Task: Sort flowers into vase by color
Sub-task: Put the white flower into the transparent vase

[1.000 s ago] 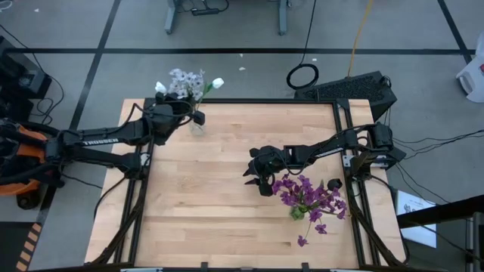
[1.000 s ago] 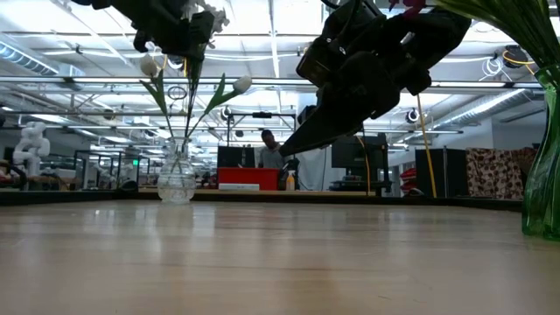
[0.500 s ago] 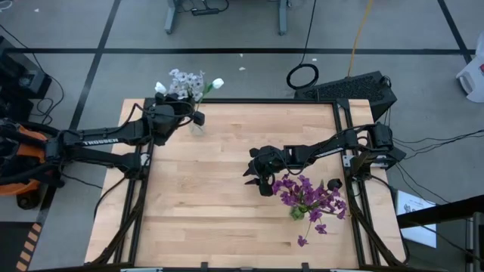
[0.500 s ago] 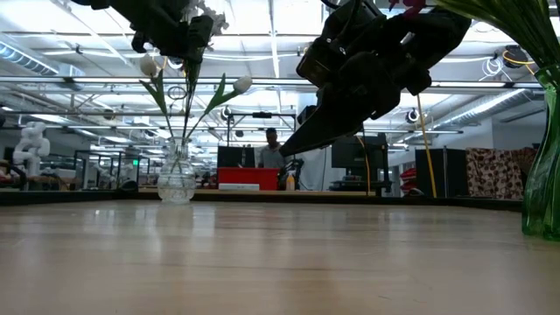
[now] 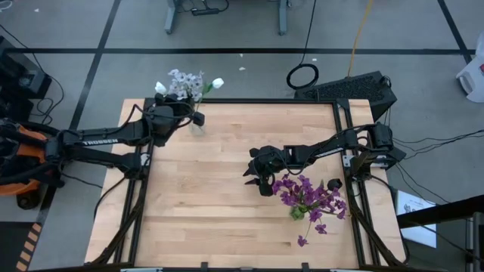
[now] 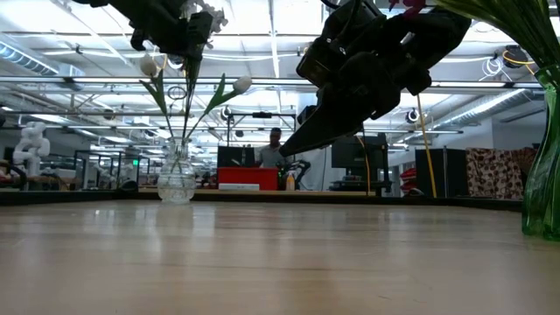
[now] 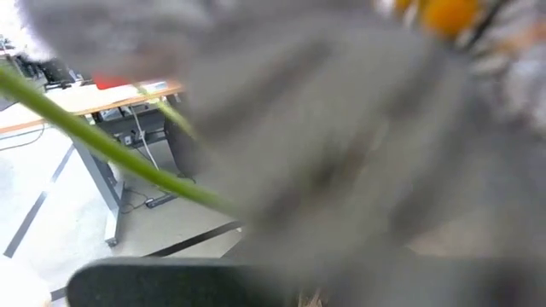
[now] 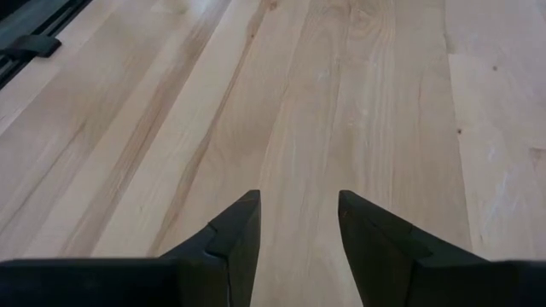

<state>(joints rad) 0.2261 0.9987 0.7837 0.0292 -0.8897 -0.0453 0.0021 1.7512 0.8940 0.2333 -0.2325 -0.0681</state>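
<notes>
A clear glass vase (image 5: 198,125) (image 6: 177,182) stands near the table's far left corner. It holds white tulip-like buds (image 5: 217,83) (image 6: 241,84) and pale grey-blue fluffy clusters (image 5: 184,80) on thin green stalks (image 6: 187,105). My left gripper (image 5: 178,113) (image 6: 171,31) hovers at these stalks, just above the vase. In the left wrist view a blurred grey cluster (image 7: 341,145) and a green stalk (image 7: 102,145) fill the picture. A green glass vase (image 6: 542,175) holds the purple flowers (image 5: 310,198) at the table's right. My right gripper (image 5: 255,178) (image 8: 299,223) is open, above bare wood just left of the purple flowers.
The wooden table top (image 5: 204,204) is bare between the two vases and toward the near edge. One purple bloom (image 5: 302,241) hangs low near the near right corner. Beyond the far edge lie a black tray (image 5: 355,87) and a cable ring (image 5: 302,75). A person (image 6: 275,150) stands in the room behind.
</notes>
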